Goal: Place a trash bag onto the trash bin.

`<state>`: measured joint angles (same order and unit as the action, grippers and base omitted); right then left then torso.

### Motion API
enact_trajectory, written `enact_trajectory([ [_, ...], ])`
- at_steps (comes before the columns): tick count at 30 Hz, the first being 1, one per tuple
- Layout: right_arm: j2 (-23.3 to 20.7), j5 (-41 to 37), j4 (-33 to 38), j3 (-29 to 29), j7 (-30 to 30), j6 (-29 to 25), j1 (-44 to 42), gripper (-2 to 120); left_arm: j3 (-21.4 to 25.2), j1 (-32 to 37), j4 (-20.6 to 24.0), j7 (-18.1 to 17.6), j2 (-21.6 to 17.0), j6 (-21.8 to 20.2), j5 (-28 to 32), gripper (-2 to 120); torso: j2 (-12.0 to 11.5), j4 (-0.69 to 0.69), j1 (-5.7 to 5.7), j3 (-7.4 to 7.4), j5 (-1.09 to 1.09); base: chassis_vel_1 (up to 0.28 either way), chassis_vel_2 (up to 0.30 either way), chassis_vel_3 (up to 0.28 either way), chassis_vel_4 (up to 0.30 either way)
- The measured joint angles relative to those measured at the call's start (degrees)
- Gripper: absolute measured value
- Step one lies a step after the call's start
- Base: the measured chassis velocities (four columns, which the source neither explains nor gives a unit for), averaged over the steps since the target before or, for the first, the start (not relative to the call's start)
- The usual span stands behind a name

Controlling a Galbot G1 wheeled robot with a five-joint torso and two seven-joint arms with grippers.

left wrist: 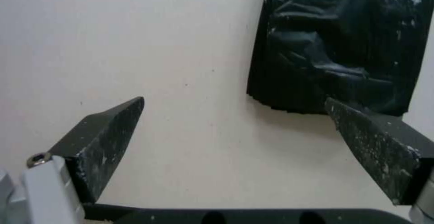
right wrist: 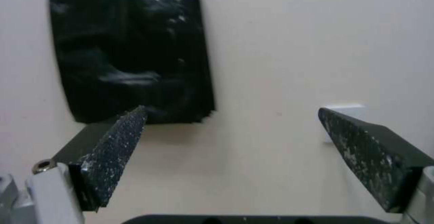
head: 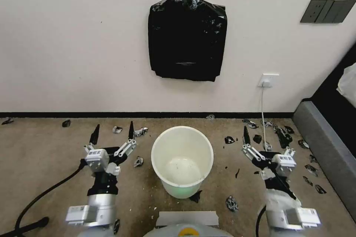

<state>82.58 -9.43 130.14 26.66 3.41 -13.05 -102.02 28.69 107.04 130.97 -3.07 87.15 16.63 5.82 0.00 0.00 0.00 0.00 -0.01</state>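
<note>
The left hand (head: 112,132) at nine o'clock and the right hand (head: 265,139) at three o'clock flank the bin (head: 182,159), both spread wide and holding nothing.

The bin (head: 182,159) stands open-topped on the floor (head: 44,155) between the left gripper (head: 112,134) and right gripper (head: 265,139), scattered scraps either side, while black scraps (head: 282,135) litter the far right floor before the wall (head: 74,44) and its hanging bundle of bags (head: 187,40).

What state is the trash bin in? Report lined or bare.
Bare. The trash bin stands upright, its cream inside exposed, no black plastic over the rim.
</note>
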Motion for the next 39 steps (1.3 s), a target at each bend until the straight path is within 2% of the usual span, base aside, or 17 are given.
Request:
enact_trajectory([
  [1,0.0,0.0,0.0,0.0,0.0,0.0,0.0,100,0.0,0.0,0.0,0.0,0.0,0.0,0.0,100,0.0,0.00,0.00,0.00,0.00,0.000,0.000,0.000,0.000],
  [4,-5.7,-9.5,-1.7,-2.0,-1.5,4.2,7.7,100,0.1,0.3,0.0,0.3,-0.9,-0.1,-0.1,100,0.0,0.00,0.00,0.00,0.00,0.000,0.000,0.000,0.000],
  [6,-7.1,-12.0,-2.4,-2.7,-1.7,5.4,10.5,100,0.1,0.3,-0.1,0.3,-1.1,-0.2,-0.2,100,0.0,0.00,0.00,0.00,0.01,0.000,0.000,0.000,0.000],
  [8,-10.3,-17.9,-5.0,-4.2,-1.5,8.3,18.3,100,0.3,0.3,-0.1,0.3,-1.3,-0.4,-0.5,100,0.0,0.00,0.00,0.01,0.01,0.000,0.000,0.000,0.000],
  [9,-10.3,-17.9,-5.0,-4.2,-1.5,8.3,18.3,100,0.3,0.3,-0.1,0.3,-1.3,-0.4,-0.5,100,0.0,0.00,0.00,0.01,0.01,0.000,0.000,0.000,0.000],
  [12,-12.8,-23.8,-8.4,-6.8,-0.3,11.2,27.3,100,0.6,0.7,0.0,0.3,-0.8,-0.4,-1.0,100,0.0,0.01,0.00,0.01,0.02,0.000,0.000,0.000,0.000],
  [13,-12.8,-23.8,-8.4,-6.8,-0.3,11.2,27.3,100,0.6,0.7,0.0,0.3,-0.8,-0.4,-1.0,100,0.0,0.01,0.00,0.01,0.02,0.000,0.000,0.000,0.000],
  [14,-13.5,-26.7,-11.0,-8.6,0.7,12.6,32.2,100,0.8,0.9,0.0,0.3,-0.5,-0.5,-1.2,100,0.0,0.01,0.00,0.01,0.02,0.000,0.000,0.000,0.000],
  [15,-13.5,-29.4,-13.7,-10.8,1.8,13.9,38.5,100,1.0,1.1,0.0,0.3,-0.3,-0.5,-1.4,100,0.0,0.01,0.00,0.01,0.02,0.000,0.000,0.000,0.000],
  [17,-13.4,-30.0,-14.3,-11.3,2.1,14.1,39.8,100,1.1,1.1,0.0,0.3,-0.2,-0.5,-1.4,100,0.0,0.01,0.00,0.01,0.01,0.000,0.000,0.000,0.000],
  [19,-12.4,-33.8,-18.0,-14.1,4.1,15.8,48.2,100,1.3,1.0,-0.5,0.3,0.4,-0.6,-1.6,100,0.0,0.01,0.00,0.01,0.00,0.000,0.000,0.000,0.000],
  [20,-12.4,-33.8,-18.0,-14.1,4.1,15.8,48.2,100,1.3,1.0,-0.5,0.3,0.4,-0.6,-1.6,100,0.0,0.01,0.00,0.01,0.00,0.000,0.000,0.000,0.000],
  [23,-10.7,-36.2,-22.6,-16.5,5.7,17.1,55.7,100,2.0,0.1,-1.1,0.4,1.4,-0.7,-2.4,100,0.0,0.01,0.00,0.01,0.00,0.000,0.000,0.000,0.000],
  [39,-4.3,-46.0,-35.1,-20.5,6.2,17.7,74.6,100,3.9,0.2,0.4,0.4,2.2,-1.2,-1.0,100,0.0,0.00,0.00,0.01,-0.01,0.000,0.000,0.000,0.000],
])
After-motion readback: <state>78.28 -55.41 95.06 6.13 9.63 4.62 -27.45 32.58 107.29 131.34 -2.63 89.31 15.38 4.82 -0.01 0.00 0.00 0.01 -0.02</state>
